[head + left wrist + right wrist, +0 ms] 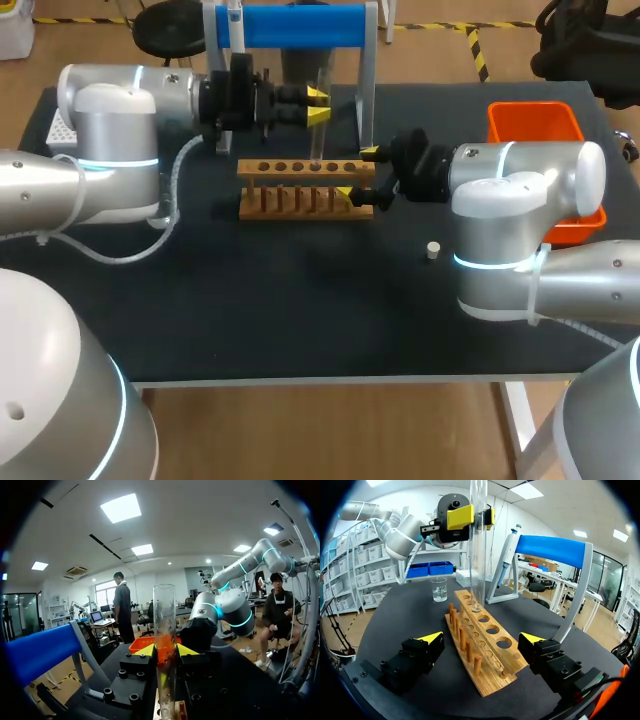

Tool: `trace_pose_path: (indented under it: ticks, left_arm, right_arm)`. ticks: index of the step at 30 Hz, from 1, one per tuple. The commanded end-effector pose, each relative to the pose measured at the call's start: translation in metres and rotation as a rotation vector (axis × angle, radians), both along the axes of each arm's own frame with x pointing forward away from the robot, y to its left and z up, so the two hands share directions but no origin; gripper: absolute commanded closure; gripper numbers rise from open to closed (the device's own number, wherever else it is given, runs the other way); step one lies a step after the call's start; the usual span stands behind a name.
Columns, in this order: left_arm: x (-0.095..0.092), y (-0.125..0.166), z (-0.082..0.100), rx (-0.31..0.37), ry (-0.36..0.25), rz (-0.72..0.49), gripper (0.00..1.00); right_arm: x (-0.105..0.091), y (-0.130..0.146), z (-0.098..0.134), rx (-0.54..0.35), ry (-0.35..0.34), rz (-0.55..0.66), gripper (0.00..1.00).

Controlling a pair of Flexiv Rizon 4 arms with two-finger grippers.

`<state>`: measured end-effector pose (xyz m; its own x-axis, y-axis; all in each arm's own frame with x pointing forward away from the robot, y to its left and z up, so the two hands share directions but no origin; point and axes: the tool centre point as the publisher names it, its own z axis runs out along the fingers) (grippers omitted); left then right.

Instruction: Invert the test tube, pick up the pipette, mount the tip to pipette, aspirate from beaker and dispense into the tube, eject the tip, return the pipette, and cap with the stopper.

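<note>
On the table (300, 320), rack (300, 190): a wooden rack with a row of round holes and a row of pegs is lying across the middle of the dark top, between my two arms.
Test tube (479, 555): the clear tube is standing upright, its lower end sitting at one of the rack's middle holes and its length rising well above the wood.
Left pincer (317, 106): it is coming in level with the tube's upper part, and its two yellow tips are pressing the glass from both sides, so it is gripping the test tube.
Right pincer (358, 174): it is hanging low at the rack's end nearest my right arm, fingers spread wide with one yellow tip along each long side of the rack. Neither tip seems to be touching the wood, and it is holding nothing.
Stand (300, 25): a frame with a blue top bar is standing at the table's far edge, just behind the rack.
Pipette (506, 560): it is hanging on the stand, tip end pointing down, beside one of the posts.
Beaker (439, 589): a small clear glass is standing on the table beyond the rack's far end, under my left arm.
Stopper (432, 250): a small pale plug is lying alone on the table near my right arm, well apart from the tube.
Bin (535, 122): an orange bin is sitting at the far corner, behind my right arm.
</note>
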<state>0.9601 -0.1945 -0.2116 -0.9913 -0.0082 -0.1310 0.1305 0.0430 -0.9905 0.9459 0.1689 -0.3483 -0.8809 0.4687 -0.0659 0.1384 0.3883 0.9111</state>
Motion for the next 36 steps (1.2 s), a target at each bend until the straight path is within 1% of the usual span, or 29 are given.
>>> trace_pose_path:
  ticks: [1, 8, 18, 36]
  left_arm:
    - [0.005, -0.001, -0.006, -0.011, 0.0, -0.008, 1.0]
    - [0.01, -0.001, -0.011, -0.018, 0.001, -0.01, 1.0]
    - [0.016, 0.0, -0.017, -0.01, 0.006, -0.013, 1.0]
    - [0.014, 0.005, -0.025, -0.001, 0.019, -0.009, 1.0]
  right_arm:
    - [0.0, 0.0, -0.001, 0.002, -0.002, -0.002, 0.0]
    - [0.0, 0.0, -0.001, 0.002, -0.002, -0.002, 0.0]
    - [0.0, 0.0, -0.001, 0.002, -0.002, -0.002, 0.0]
    - [0.0, 0.0, -0.001, 0.002, -0.002, -0.002, 0.0]
